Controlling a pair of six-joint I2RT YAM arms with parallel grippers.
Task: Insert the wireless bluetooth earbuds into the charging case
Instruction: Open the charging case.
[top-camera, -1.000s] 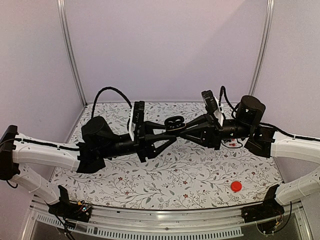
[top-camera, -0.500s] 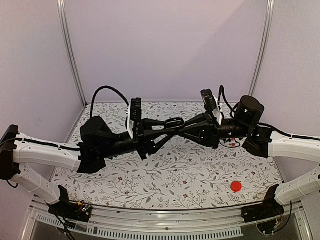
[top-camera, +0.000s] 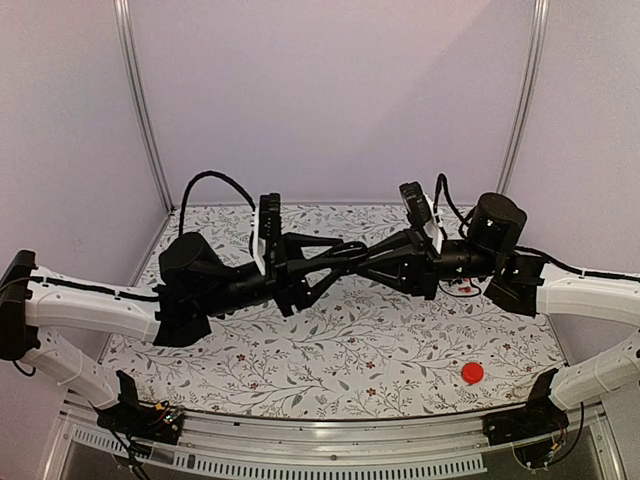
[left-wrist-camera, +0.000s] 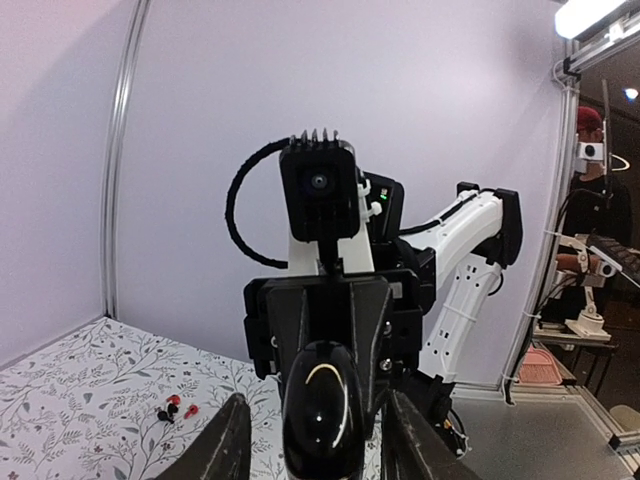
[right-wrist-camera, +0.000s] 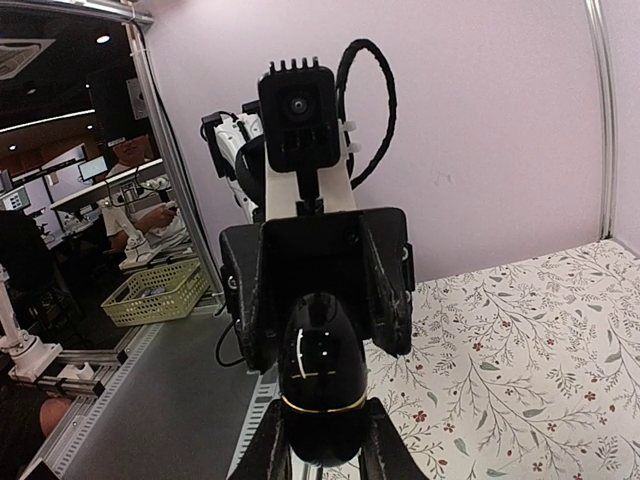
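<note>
The right claw is closed on the case. Its 2 fingers press the lower sides of the case, and the glossy black pebble sticks out forward from between them. A thin gold line goes around the case just above the fingers.

The left claw comes from the opposite side with its jaws apart. It has 1 finger on each side of the same case, and I see a narrow gap on both sides. So this claw is around the case, but it does not seem to touch it.

The case is up in the air, not on the table. It hangs over the middle of the table, toward the front edge. The 2 claws meet there nose to nose. The left arm and the right arm each reach in almost level from their own side, and each wrist camera looks straight at the other one.

The table has a white cover with a pattern of small leaves and flowers. A flat red disc lies on it near the front right, well apart from the case. Some small red and black pieces lie on the cover close under the right arm, but they are too small for me to tell what they are.

Pale purple walls stand around the table. Past its front edge there is a yellow-green basket on a desk.
</note>
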